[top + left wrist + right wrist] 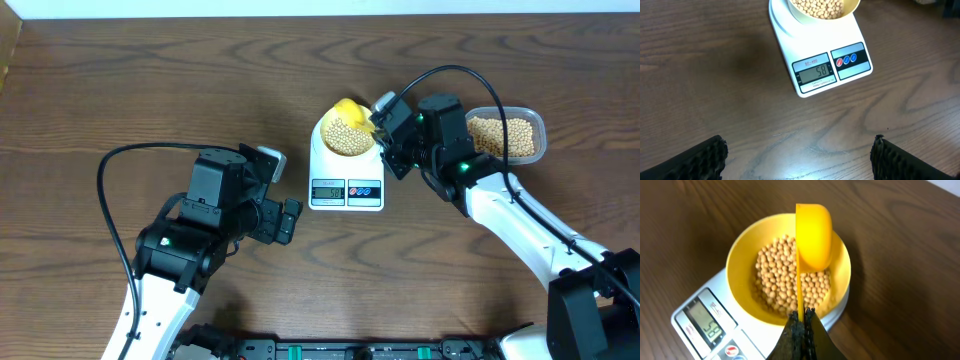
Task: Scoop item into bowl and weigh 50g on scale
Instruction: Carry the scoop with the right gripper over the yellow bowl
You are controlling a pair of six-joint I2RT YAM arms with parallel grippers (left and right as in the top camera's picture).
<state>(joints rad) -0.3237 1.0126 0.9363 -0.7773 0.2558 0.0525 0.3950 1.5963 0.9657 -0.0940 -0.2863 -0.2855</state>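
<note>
Beans, a good tan heap of them, sit in the yellow bowl, and the bowl sits square on the platform of the white scale. The scale's grey display reads 58, with three round buttons, one red and two blue, just beside it on the front edge.

Over the bowl hangs a yellow scoop, tipped on its edge, cup above the beans on the side of the bowl away from the display. The cup's hollow faces away from the wrist camera, so whether anything is in it cannot be told. The right gripper has the scoop's thin handle pinched tight between its black fingers, right at the bowl's near rim, above the scale's right side.

Off to the right of the scale, beyond that arm, a clear plastic container holds more of the same beans, lying level across its bottom.

Left of the scale and a little in front of it, the left gripper hovers over the bare wooden table, fingers spread wide and nothing between them, pointed toward the scale but well apart from it.
</note>
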